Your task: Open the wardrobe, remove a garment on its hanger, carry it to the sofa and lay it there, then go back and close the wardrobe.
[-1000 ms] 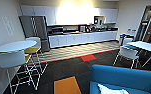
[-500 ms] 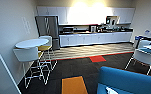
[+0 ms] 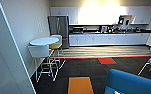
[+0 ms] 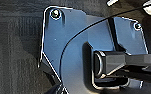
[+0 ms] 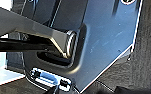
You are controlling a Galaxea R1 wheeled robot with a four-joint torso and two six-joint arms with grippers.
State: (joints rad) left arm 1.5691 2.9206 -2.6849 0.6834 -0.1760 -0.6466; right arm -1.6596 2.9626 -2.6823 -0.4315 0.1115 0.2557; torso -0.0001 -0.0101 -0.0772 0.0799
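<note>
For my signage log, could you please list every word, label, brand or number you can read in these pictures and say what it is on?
No text can be read.
Wall: pale marks above the round table, too blurred to read.
Refrigerator: no legible brand.
Countertop: the items are too small to show labels.
Wrist views: no lettering on the robot's dark plates.

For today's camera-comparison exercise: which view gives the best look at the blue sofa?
The head view. The sofa shows at the lower right, its rounded blue back clear against the dark carpet. The left and right wrist views show robot hardware over dark carpet, with nothing I can identify as the sofa.
</note>
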